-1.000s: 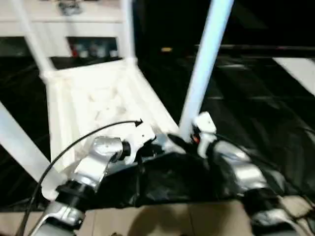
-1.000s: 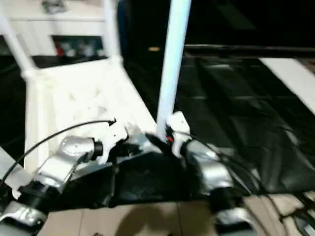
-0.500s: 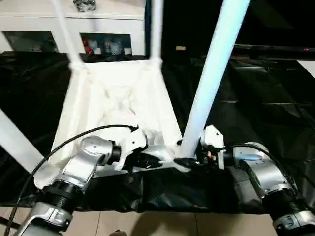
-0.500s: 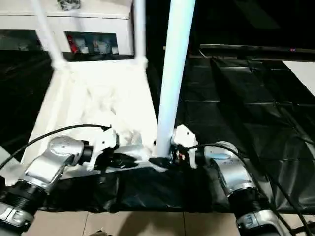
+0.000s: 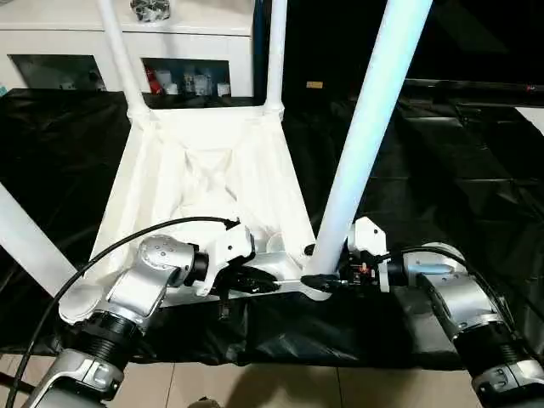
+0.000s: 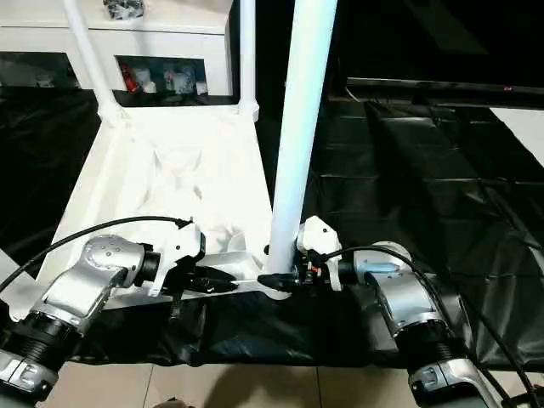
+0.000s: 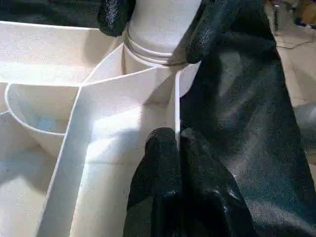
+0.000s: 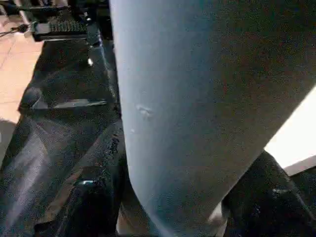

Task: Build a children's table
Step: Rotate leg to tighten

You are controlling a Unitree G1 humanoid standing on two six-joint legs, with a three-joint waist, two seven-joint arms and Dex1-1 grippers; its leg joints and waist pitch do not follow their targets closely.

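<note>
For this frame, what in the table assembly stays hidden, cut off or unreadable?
- Near right leg: its top is cut off by the upper edge in both eye views.
- Near left leg: cut by the left edge in the left eye view.
- How deep the leg sits in its corner socket: the right gripper covers the joint.
- Items behind the cabinet glass: too small to identify.

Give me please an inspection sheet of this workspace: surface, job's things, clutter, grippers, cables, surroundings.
Surface: black sheet over the floor.
Job's things: tabletop upside down; near right leg upright in its corner socket, two far legs upright too.
Clutter: nothing seen.
Grippers: left gripper shut on a tabletop rib; right gripper around the near right leg's base.
Cables: black cable arcs over the left forearm.
Surroundings: white cabinet behind; tiled floor in front.
</note>
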